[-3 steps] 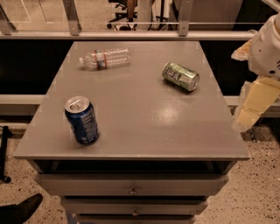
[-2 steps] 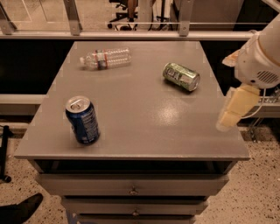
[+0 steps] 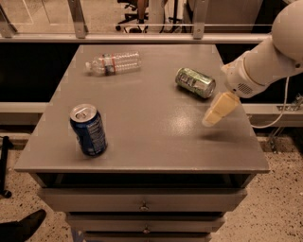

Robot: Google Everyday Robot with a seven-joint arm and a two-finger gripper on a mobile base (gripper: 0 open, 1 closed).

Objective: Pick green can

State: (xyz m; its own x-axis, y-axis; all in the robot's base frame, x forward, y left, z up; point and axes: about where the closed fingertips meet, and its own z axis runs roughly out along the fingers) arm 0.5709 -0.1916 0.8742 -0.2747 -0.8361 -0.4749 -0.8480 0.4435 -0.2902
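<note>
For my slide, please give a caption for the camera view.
The robot's gripper hovers over the grey table, near the green-and-silver aluminium can lying on its side.

Silvery-patterned green can [image 3: 195, 82], blue can [image 3: 89, 131], grey table [image 3: 156, 142], cream tool [image 3: 213, 117] over the table's right side

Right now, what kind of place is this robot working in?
Probably an office or lab: a grey drawer cabinet serves as the table, an office chair base shows beyond a railing, and the floor is speckled. The gripper hovers near the lying green can.
</note>
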